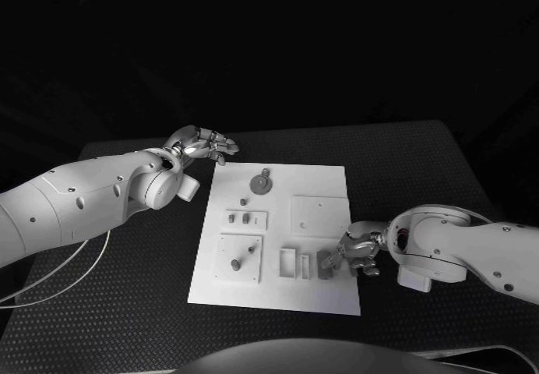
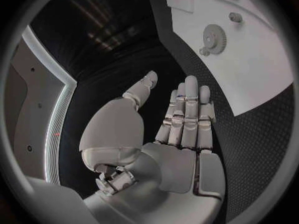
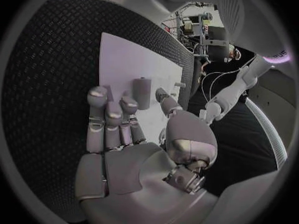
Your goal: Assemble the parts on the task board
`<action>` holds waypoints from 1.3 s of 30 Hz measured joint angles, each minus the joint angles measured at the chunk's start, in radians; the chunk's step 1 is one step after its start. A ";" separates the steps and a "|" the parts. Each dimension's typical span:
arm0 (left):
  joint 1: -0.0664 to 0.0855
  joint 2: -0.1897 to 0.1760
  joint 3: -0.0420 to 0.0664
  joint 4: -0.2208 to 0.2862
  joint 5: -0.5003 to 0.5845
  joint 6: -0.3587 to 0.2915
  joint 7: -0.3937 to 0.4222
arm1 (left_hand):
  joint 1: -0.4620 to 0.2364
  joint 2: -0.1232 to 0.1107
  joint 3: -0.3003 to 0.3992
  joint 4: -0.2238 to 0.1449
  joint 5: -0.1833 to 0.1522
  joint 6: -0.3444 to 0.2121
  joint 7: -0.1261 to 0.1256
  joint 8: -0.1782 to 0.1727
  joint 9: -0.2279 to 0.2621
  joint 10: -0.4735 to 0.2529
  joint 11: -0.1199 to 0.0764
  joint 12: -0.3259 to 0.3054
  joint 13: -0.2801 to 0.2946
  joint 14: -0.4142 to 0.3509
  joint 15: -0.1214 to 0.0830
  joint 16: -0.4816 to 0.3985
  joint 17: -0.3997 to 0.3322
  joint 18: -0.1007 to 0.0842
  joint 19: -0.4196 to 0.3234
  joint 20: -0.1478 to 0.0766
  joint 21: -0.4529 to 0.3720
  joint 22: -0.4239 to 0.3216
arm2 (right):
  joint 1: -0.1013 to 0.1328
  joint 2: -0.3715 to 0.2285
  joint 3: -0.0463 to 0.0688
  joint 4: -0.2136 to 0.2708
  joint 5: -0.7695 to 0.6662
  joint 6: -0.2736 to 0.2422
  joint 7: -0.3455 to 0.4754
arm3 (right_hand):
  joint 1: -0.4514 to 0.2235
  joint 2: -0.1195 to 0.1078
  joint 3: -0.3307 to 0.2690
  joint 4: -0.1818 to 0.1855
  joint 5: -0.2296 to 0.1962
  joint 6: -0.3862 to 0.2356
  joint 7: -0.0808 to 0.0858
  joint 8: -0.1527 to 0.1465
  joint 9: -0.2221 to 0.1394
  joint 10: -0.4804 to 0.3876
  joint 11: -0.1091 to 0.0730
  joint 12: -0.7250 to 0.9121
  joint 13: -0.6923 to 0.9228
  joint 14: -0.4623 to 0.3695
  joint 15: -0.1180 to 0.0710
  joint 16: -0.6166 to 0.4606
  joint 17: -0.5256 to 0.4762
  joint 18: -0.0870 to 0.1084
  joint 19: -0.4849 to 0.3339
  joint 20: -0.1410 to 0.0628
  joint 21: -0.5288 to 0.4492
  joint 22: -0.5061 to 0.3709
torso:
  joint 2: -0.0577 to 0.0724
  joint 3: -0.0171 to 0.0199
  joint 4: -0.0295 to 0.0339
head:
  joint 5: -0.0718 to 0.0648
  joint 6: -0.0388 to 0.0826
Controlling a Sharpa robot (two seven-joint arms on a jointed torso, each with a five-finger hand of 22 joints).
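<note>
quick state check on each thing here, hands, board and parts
left hand: open, fingers extended, off the board's far left corner
right hand: open, over the board's near right edge
task board: flat on table
gear: lying flat on board
cylinder part: by right hand's fingertips, not held

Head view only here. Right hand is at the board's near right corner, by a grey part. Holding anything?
Observer: No. The right wrist view shows the right hand with a bare palm and fingers stretched out.
Operator: Where's the part, then?
Observer: The grey part sits on the task board, just past the fingertips, ungripped.
Operator: And the other one?
Observer: In the left wrist view the left hand holds nothing, with its fingers straight over the black table.
</note>
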 measured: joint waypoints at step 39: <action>0.000 -0.002 0.000 0.004 0.001 0.003 -0.005 | -0.008 0.000 0.000 0.005 0.000 0.000 0.000 0.000 -0.001 0.000 0.000 0.000 -0.002 0.000 0.000 0.000 0.002 0.000 -0.002 0.002 -0.004 0.002 | -0.019 0.100 -0.005 -0.035 -0.047 -0.089 -0.005 | 0.127 -0.079 0.319 0.047 -0.122 0.070 0.003 -0.010 0.012 -0.024 -0.013 0.023 -0.029 0.028 0.002 -0.034 0.056 0.004 0.018 0.011 0.020 0.000 | 0.000 -0.0007 -0.0006 | 0.013 -0.004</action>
